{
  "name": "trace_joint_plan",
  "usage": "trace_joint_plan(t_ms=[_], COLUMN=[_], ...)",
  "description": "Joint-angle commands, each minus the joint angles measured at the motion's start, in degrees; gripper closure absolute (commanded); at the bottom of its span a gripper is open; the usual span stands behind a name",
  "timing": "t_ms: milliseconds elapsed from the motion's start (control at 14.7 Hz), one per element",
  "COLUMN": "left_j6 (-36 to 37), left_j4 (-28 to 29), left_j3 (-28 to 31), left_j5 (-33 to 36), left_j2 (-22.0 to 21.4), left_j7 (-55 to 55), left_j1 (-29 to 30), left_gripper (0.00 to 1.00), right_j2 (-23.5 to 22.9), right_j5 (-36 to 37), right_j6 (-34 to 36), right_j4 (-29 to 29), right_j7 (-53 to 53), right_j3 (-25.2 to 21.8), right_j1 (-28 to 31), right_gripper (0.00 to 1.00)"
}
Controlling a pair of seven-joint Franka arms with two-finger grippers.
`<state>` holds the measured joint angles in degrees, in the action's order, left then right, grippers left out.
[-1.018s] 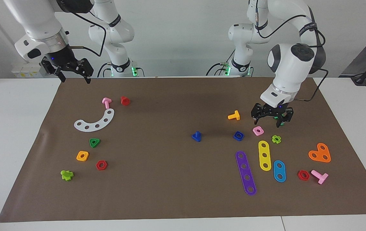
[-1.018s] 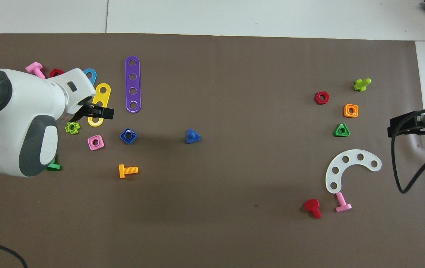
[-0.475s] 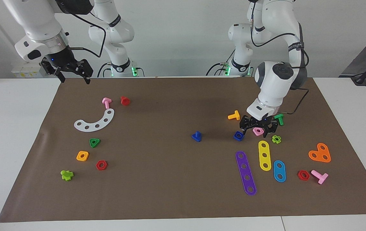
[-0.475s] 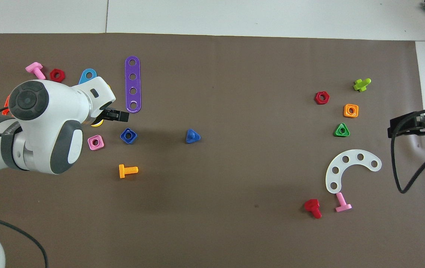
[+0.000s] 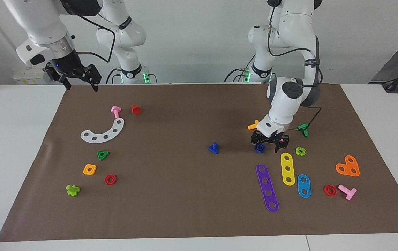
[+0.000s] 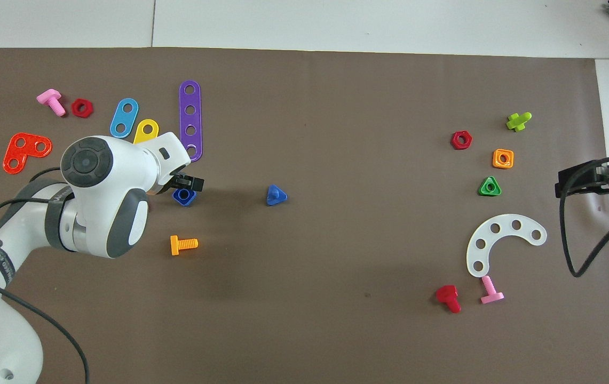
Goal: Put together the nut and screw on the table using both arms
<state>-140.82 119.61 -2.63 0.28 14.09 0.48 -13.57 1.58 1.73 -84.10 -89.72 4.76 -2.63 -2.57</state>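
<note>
The dark blue square nut [image 5: 259, 148] lies on the brown mat [image 5: 185, 195] toward the left arm's end; in the overhead view [image 6: 183, 198] the hand partly covers it. The dark blue screw [image 5: 213, 147] stands head down on the mat's middle, a short way from the nut, and shows in the overhead view [image 6: 276, 195]. My left gripper [image 5: 265, 144] is open and low, right over the nut; I cannot tell whether it touches. My right gripper [image 5: 81, 85] is open and empty, waiting raised over the mat's corner at the right arm's end [image 6: 600, 177].
An orange bolt [image 5: 254, 124], a green bolt [image 5: 303, 129], a lime cross nut [image 5: 300, 151] and yellow [image 5: 288, 168] and purple [image 5: 267, 187] strips lie close around the left gripper. A white curved strip [image 5: 103, 131] and several small parts lie toward the right arm's end.
My left gripper has moved from over the pink nut toward the table's middle and come down over the dark blue nut. The right arm has not moved.
</note>
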Motion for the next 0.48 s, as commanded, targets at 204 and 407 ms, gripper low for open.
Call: trace_joint_plan(t_ms=[204, 407], left_j6=[-2.1, -3.2], left_j4=[2.6, 3.3], left_j3=[0.3, 0.3], left_j5=[-0.2, 0.3], left_j2=[0.2, 0.3], left_j7=[-0.5, -0.3], left_j1=[-1.5, -1.5], left_gripper=[0.0, 0.01], right_j2=[0.7, 0.6], right_j5=[0.0, -0.1], right_j6=[0.3, -3.7], right_j4=[-0.6, -0.7], right_j7=[-1.1, -0.7], right_j3=[0.7, 0.7], right_j1=[0.6, 0.6], right_gripper=[0.0, 0.0])
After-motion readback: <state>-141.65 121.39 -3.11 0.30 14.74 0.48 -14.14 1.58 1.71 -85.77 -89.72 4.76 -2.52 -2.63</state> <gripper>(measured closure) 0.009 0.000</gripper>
